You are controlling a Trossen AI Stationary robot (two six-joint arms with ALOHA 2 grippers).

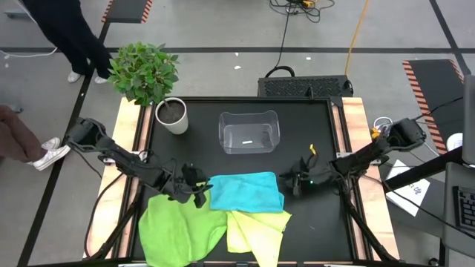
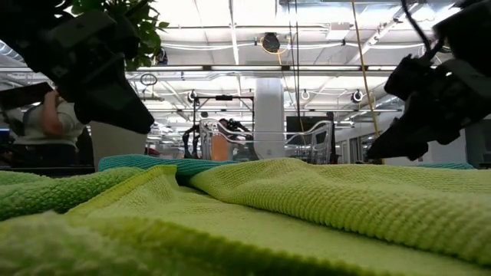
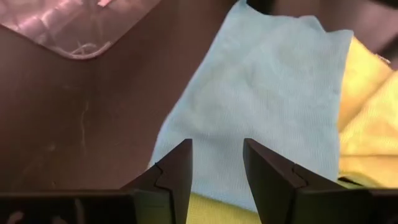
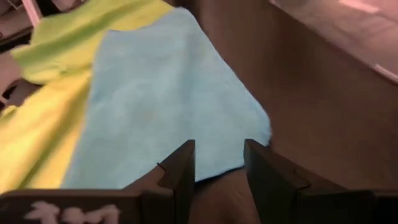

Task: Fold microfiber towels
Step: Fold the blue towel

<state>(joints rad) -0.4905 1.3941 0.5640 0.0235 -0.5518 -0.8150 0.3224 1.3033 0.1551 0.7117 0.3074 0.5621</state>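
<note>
**3 towels at the near edge, both grippers beside the turquoise one**

At the table's far left stands a potted plant. Near it, the bright green towel lies rumpled at the near left. The left gripper sits just beside the left edge of the turquoise towel, its fingers parted by a narrow gap and holding nothing. The turquoise towel lies flat in the middle, overlapping the pale yellow-green towel, which lies nearer. Farther back sits the clear plastic bin. The right gripper waits just beside the turquoise towel's right edge, fingers likewise narrowly parted and holding nothing.
</note>
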